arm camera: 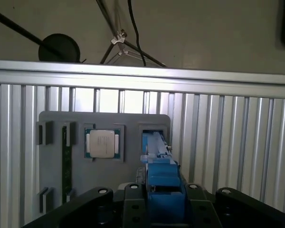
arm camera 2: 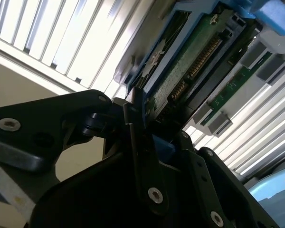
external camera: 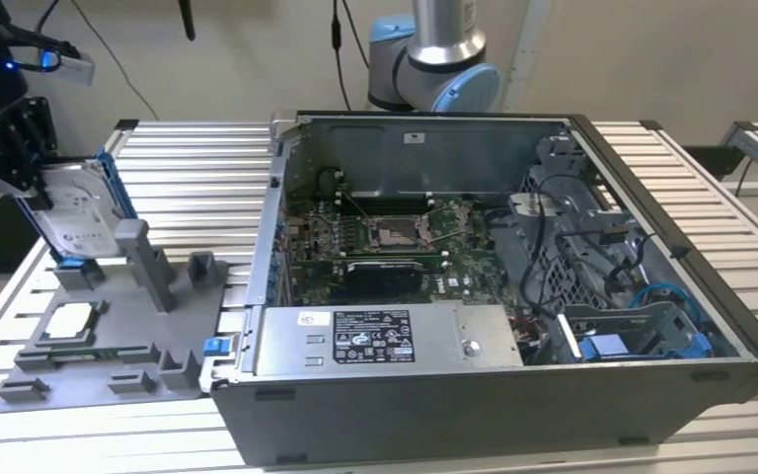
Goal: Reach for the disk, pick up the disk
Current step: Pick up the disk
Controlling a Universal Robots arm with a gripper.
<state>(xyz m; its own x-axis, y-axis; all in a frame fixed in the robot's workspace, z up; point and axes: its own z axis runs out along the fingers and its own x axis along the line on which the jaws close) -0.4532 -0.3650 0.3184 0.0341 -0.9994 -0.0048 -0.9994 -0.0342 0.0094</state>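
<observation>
The disk stands on edge at the exterior view's left, a silver-grey drive with a white label in a blue bracket. Its lower end is at the back slot of the grey tray; I cannot tell whether it still rests there. My gripper comes down on its upper end and is shut on it. In the first wrist view the blue bracket sits between my black fingers. In the second wrist view the disk's green circuit board runs away from the gripper.
A square silver chip lies in the tray's middle pocket, also in the first wrist view. An open computer case stands to the exterior view's right, with a labelled grey box inside. All rests on a slatted aluminium table.
</observation>
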